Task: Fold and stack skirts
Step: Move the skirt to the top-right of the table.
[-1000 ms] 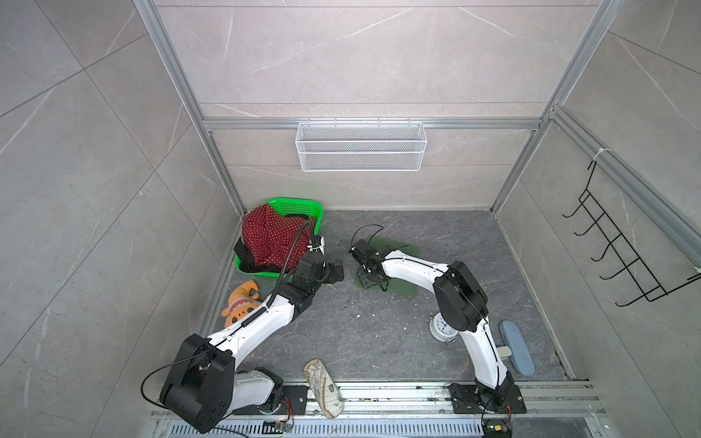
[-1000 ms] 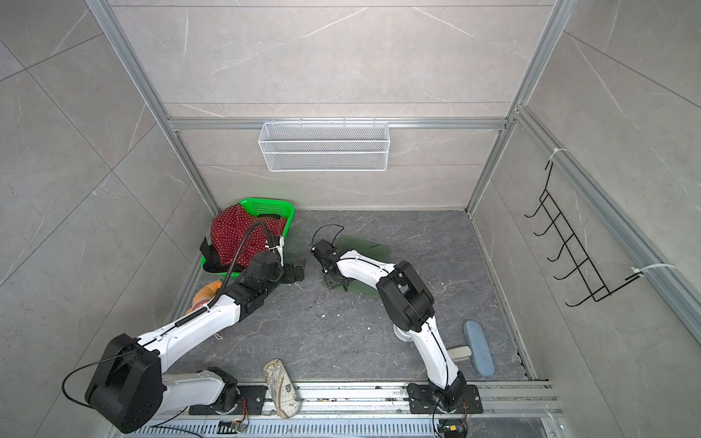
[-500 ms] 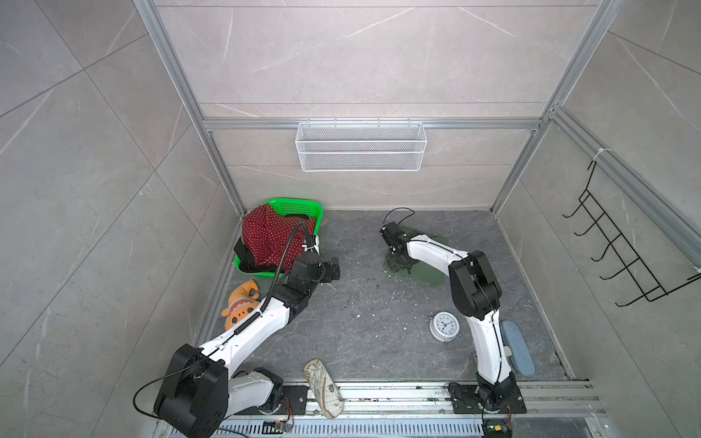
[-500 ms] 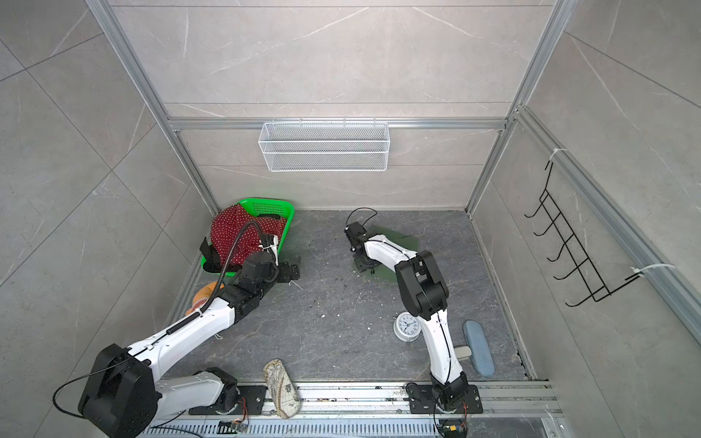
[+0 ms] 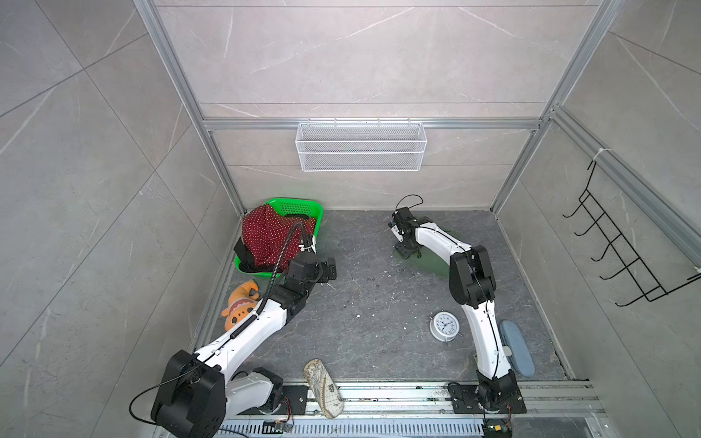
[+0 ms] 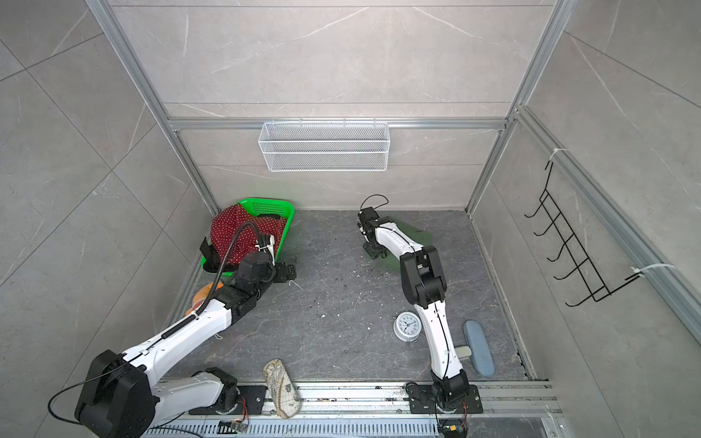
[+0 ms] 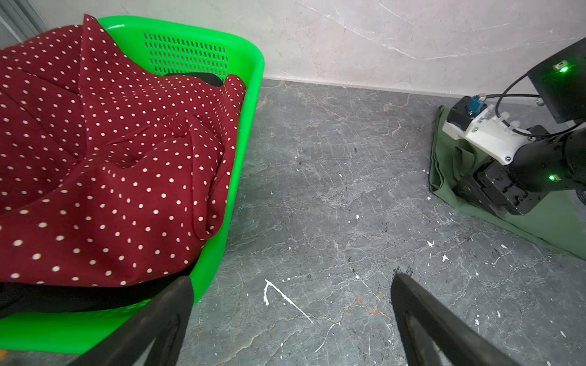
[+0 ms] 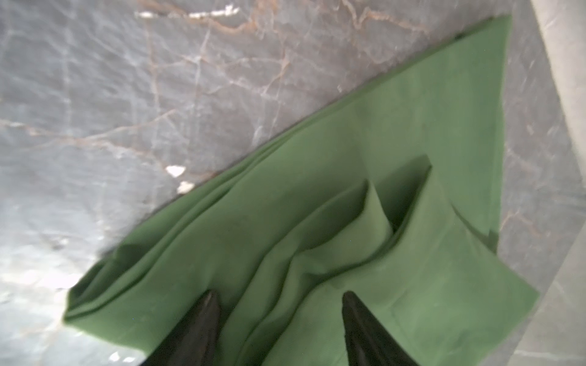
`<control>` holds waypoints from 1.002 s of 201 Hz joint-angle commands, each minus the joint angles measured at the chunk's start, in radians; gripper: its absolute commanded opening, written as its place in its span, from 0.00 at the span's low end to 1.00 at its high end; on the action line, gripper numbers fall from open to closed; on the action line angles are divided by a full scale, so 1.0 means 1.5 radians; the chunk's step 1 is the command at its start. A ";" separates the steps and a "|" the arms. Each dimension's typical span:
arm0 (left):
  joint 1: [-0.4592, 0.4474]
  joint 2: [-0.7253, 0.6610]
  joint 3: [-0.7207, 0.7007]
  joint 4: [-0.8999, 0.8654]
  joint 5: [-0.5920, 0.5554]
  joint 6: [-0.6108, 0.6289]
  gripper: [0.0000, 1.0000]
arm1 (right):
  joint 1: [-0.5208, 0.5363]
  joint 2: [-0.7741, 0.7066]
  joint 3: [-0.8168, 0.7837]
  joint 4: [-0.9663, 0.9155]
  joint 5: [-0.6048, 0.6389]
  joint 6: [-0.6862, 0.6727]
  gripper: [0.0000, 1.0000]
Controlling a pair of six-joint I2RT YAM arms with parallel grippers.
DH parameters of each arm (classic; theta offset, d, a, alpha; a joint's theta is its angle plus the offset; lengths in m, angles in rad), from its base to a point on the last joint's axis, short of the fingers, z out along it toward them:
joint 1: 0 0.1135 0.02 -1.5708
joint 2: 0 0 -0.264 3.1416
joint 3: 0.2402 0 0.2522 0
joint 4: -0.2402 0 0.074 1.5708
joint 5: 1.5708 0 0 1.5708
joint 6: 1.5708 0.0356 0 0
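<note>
— Where do we find the dark green skirt (image 8: 396,142)?

— Lying rumpled on the desk (image 5: 360,303) near the back wall. The right end effector (image 8: 279,298) has its fingers (image 8: 196,332) partly spread, tips down on the cloth, with a raised fold between them.

— And the arms?

— We see the right arm reaching far forward with its wrist bent down. The left arm stretches low. The left end effector (image 7: 290,279) gapes wide beside the green basket (image 7: 250,63), which holds the red polka-dot skirt (image 7: 111,142) on top of the black skirt (image 7: 63,298).

Robot lab cell: alu frame (image 5: 371,124), tile walls (image 5: 360,57), mounting rail (image 5: 398,394).
</note>
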 commanded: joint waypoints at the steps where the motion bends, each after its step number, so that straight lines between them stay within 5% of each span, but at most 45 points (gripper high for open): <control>1: 0.006 -0.023 -0.003 -0.008 -0.019 0.017 1.00 | -0.012 0.026 -0.002 -0.057 -0.006 -0.040 0.65; 125: 0.013 -0.026 -0.015 0.011 -0.007 0.015 1.00 | -0.020 -0.234 -0.242 0.100 -0.158 0.088 0.86; 201: 0.016 -0.019 -0.026 0.028 0.003 0.017 1.00 | -0.031 -0.323 -0.319 0.029 -0.039 0.256 0.85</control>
